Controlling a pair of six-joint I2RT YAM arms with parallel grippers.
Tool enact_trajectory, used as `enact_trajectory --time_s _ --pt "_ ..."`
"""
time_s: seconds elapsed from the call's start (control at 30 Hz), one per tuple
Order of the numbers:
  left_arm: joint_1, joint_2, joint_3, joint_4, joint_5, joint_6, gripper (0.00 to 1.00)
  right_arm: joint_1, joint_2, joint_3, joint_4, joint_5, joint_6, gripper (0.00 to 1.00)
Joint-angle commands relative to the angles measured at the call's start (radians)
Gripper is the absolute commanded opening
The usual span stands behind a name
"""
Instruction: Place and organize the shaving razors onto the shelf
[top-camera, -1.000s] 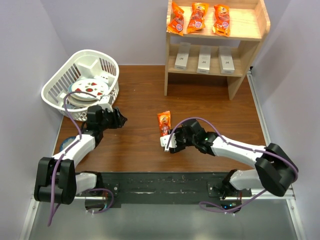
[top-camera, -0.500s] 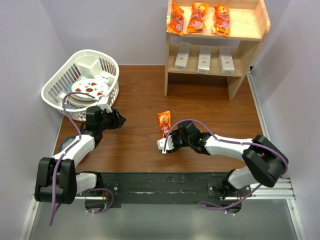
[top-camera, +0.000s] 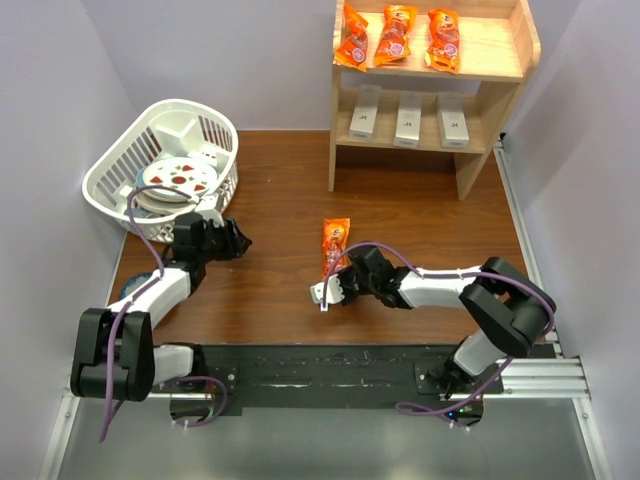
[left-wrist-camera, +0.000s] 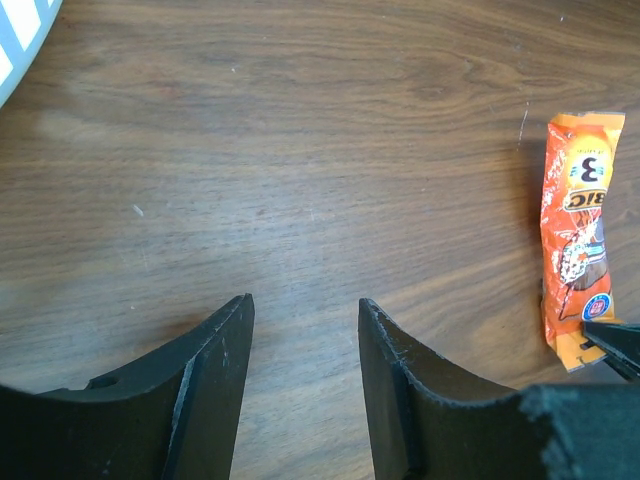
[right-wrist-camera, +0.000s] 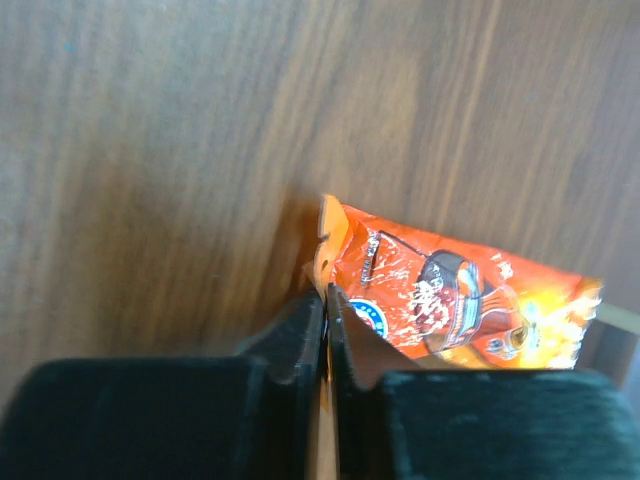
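the right pincer (right-wrist-camera: 325, 305) is clenched on the orange pack (right-wrist-camera: 450, 300) by its end, mid counter (top-camera: 430, 230), ready to lift it to the shelf (top-camera: 336, 140). the left pincer (left-wrist-camera: 303, 305) hangs released.

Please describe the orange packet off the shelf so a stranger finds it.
From the wooden shelf at the far edge, come toward the arms to the middle of the brown table. An orange packet lies flat there, its near end pinched by the right gripper. The three similar packets sit on the shelf's top level; only this one is on the table.
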Motion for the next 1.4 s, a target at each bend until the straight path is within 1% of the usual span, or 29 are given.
enact_trajectory --time_s 0.0,0.03,0.07,0.1,0.17,0.2,0.23,0.27,0.3,0.4,0.43,0.53,0.57,0.63,0.67,0.73,0.77,0.8,0.87,0.9,1.0,1.17,1.2,1.3,1.37 --pt "0.008 0.008 0.021 0.064 -0.005 0.004 0.51 0.004 -0.049 0.019 0.009 0.025 -0.02 0.0" --pt "0.008 0.007 0.024 0.064 -0.002 0.002 0.51 0.004 -0.069 0.055 -0.024 0.025 -0.014 0.0" --pt "0.008 0.004 0.035 0.061 0.0 0.001 0.51 0.004 -0.125 0.078 -0.06 0.025 -0.005 0.0" --pt "0.008 0.005 0.039 0.06 0.001 -0.002 0.51 0.004 -0.153 0.104 -0.144 0.023 0.009 0.0" --pt "0.008 0.002 0.053 0.057 0.001 -0.005 0.51 0.004 -0.217 0.201 -0.244 0.009 0.017 0.0" --pt "0.008 0.004 0.059 0.057 0.003 -0.01 0.51 0.003 -0.275 0.236 -0.337 -0.001 0.032 0.0" --pt "0.008 0.004 0.062 0.058 0.004 -0.012 0.51 0.004 -0.3 0.311 -0.382 -0.006 0.035 0.0" --pt "0.008 0.005 0.073 0.058 0.006 -0.015 0.51 0.003 -0.32 0.35 -0.425 -0.014 0.04 0.0" --pt "0.008 0.01 0.079 0.058 0.009 -0.021 0.51 0.003 -0.36 0.39 -0.504 -0.018 0.042 0.0" --pt "0.008 0.021 0.104 0.06 0.021 -0.031 0.51 0.003 -0.402 0.554 -0.568 0.032 0.048 0.0" --pt "0.008 0.025 0.116 0.058 0.026 -0.035 0.51 0.003 -0.402 0.581 -0.571 0.099 0.049 0.0" --pt "0.008 0.034 0.136 0.06 0.031 -0.041 0.51 -0.037 -0.39 0.693 -0.554 0.185 0.039 0.0" --pt "0.008 0.039 0.139 0.06 0.031 -0.042 0.51 -0.068 -0.384 0.72 -0.54 0.209 0.035 0.0" --pt "0.008 0.047 0.148 0.061 0.032 -0.047 0.51 -0.105 -0.348 0.81 -0.485 0.244 0.029 0.0" --pt "0.008 0.048 0.15 0.061 0.032 -0.048 0.51 -0.147 -0.331 0.842 -0.458 0.299 0.026 0.0" --pt "0.008 0.053 0.153 0.069 0.037 -0.053 0.51 -0.195 -0.283 0.924 -0.327 0.359 0.038 0.0" --pt "0.008 0.056 0.153 0.069 0.038 -0.053 0.51 -0.245 -0.267 0.948 -0.266 0.408 0.049 0.0" --pt "0.008 0.057 0.151 0.069 0.04 -0.055 0.51 -0.273 -0.252 1.0 -0.156 0.431 0.075 0.0" --pt "0.008 0.057 0.15 0.072 0.04 -0.053 0.51 -0.35 -0.195 1.065 -0.073 0.459 0.109 0.0" --pt "0.008 0.053 0.15 0.071 0.04 -0.051 0.51 -0.375 -0.172 1.145 -0.048 0.466 0.138 0.0" --pt "0.008 0.044 0.147 0.063 0.038 -0.047 0.51 -0.465 -0.101 1.285 -0.039 0.444 0.184 0.0" --pt "0.008 0.021 0.119 0.067 0.029 -0.042 0.52 -0.575 -0.015 1.436 -0.049 0.398 0.218 0.0" --pt "0.008 0.008 0.111 0.07 0.029 -0.042 0.52 -0.588 0.009 1.485 -0.071 0.388 0.244 0.0" --pt "0.008 -0.007 0.088 0.08 0.024 -0.042 0.52 -0.622 0.038 1.56 -0.114 0.358 0.276 0.0" --pt "0.008 -0.018 0.075 0.083 0.02 -0.042 0.53 -0.626 0.051 1.582 -0.114 0.344 0.29 0.0"
